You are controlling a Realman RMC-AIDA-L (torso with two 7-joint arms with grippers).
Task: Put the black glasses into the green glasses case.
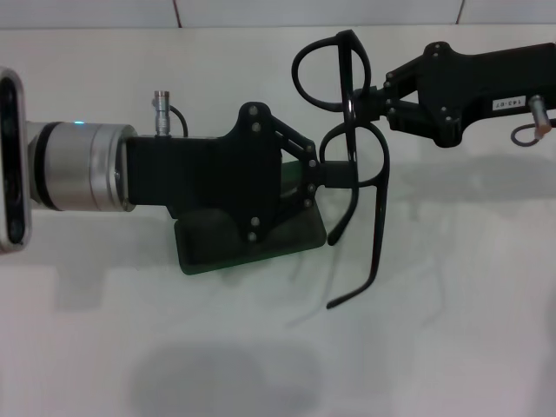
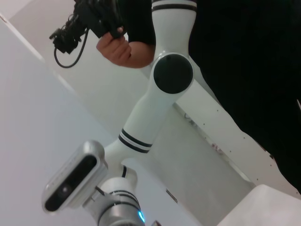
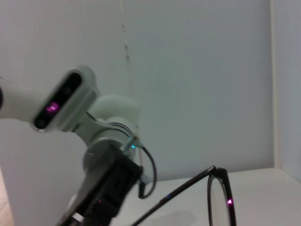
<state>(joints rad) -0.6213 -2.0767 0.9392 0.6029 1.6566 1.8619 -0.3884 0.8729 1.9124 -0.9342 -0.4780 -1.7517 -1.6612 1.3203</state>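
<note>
The black glasses (image 1: 380,228) hang in the air above the white table, unfolded, lenses stacked one above the other and both temple arms pointing down toward me. My left gripper (image 1: 337,175) reaches in from the left and is shut on the frame at the lower lens. My right gripper (image 1: 358,102) comes in from the right and is shut on the frame between the lenses. The green glasses case (image 1: 208,252) lies on the table under the left gripper, mostly hidden by it. In the right wrist view, one lens rim of the glasses (image 3: 229,200) shows close up.
The white table (image 1: 452,330) spreads all around the case. A cable loop and connector (image 1: 532,122) hang from the right arm. The left wrist view shows a person's hand (image 2: 123,49) holding a black device beside a white arm segment (image 2: 160,103).
</note>
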